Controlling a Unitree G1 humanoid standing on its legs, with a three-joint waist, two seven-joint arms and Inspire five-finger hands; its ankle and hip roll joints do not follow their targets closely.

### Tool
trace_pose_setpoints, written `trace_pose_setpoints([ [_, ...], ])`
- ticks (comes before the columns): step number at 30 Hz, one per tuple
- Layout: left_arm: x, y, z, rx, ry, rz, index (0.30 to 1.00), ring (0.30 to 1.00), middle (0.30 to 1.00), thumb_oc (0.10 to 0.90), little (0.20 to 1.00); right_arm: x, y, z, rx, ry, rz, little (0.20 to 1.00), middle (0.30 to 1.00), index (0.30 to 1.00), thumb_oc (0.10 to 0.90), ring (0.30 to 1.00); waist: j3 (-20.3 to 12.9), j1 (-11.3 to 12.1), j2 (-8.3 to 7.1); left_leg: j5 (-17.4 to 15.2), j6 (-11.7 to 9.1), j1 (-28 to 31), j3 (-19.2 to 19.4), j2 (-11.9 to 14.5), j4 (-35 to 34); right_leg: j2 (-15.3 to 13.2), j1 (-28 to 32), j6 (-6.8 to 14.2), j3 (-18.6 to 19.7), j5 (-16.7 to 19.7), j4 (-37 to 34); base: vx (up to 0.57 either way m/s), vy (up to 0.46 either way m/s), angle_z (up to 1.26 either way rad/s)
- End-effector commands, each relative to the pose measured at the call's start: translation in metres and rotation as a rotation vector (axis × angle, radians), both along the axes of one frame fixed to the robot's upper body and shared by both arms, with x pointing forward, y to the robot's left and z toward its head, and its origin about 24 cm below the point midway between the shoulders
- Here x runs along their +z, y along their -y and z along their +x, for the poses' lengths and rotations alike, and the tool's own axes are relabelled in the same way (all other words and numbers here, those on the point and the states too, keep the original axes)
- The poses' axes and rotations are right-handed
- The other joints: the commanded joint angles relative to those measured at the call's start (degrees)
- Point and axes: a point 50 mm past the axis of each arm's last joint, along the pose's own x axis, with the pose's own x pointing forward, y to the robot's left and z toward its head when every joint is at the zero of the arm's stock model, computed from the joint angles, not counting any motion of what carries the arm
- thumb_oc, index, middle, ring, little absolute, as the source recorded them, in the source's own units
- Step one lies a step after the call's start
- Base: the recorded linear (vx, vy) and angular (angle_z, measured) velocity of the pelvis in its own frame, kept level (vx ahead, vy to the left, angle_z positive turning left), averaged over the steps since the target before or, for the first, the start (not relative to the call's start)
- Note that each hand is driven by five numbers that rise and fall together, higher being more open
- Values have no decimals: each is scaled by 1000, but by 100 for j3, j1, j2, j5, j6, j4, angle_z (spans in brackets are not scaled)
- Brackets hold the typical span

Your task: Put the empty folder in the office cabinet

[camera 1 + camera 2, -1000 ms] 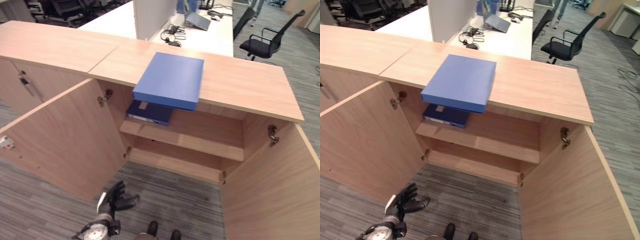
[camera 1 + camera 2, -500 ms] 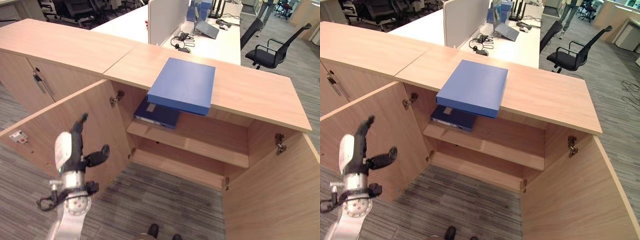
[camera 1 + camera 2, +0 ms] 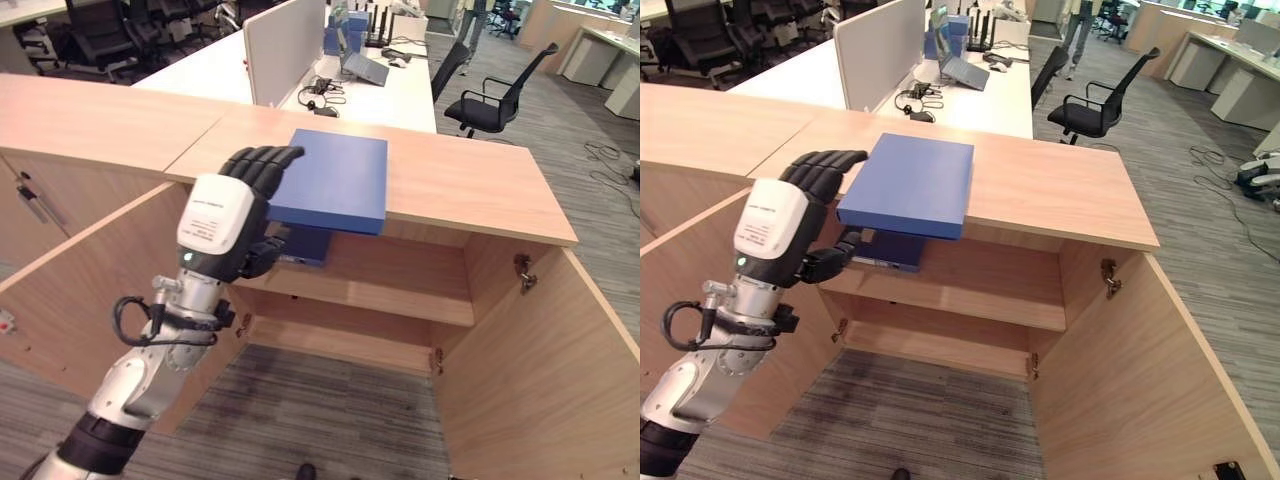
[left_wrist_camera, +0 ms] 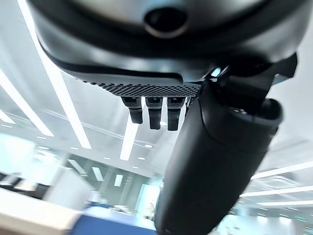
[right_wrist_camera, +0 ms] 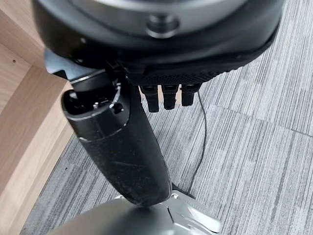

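With the flat blue rectangular folder [image 3: 338,178] overhanging the front edge of the light wooden office cabinet [image 3: 480,190], the left hand [image 3: 232,215], fingers apparently loosely apart and empty, should clamp that jutting edge.

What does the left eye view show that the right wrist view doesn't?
The left eye view shows the left hand raised at the near left edge of the blue folder lying on the cabinet top, with a darker folder on the shelf below. The right wrist view shows the right hand hanging open above the floor. Both show grey striped carpet and pale wood cabinet panels.
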Motion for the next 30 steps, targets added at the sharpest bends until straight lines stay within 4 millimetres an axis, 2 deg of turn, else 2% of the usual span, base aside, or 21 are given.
trace_pose_setpoints([
  [1, 43, 10, 4, -63, 197, 29, 900, 900, 900, 800, 900, 1, 5, 2, 74, -11, -28, 900, 900, 900, 800, 900, -437, -45, -129, -501, -28, -88, -60, -79, -29, -377, 65, 688, 65, -191, 94, -2, 7, -5],
  [7, 34, 15, 20, -41, 135, 47, 900, 900, 900, 800, 900, 2, 9, 3, 74, -17, -35, 900, 900, 900, 800, 900, -503, -103, -107, -519, -34, -41, -17, -71, -29, -375, 111, 688, 102, -192, 58, 0, 0, 0],
  [15, 33, 18, 36, 1, 132, 104, 900, 900, 900, 800, 900, 2, 12, 4, 69, -17, -44, 900, 900, 900, 800, 900, -532, -150, -82, -521, -40, -18, 10, -69, -29, -378, 132, 689, 116, -192, 54, -5, 2, -3],
  [17, 29, 18, 46, 36, 109, 123, 900, 900, 900, 800, 900, 3, 15, 3, 69, -24, -54, 900, 900, 900, 800, 900, -557, -188, -55, -527, -33, -3, 21, -82, -29, -380, 149, 690, 136, -190, 60, -6, 7, -5],
  [30, 35, 25, 73, 120, 145, 250, 900, 900, 900, 800, 900, 2, 22, -7, 55, -67, -75, 900, 900, 900, 800, 900, -633, -327, 35, -591, -19, 95, 119, -87, -29, -388, 190, 707, 221, -202, 45, 3, 4, -6],
])
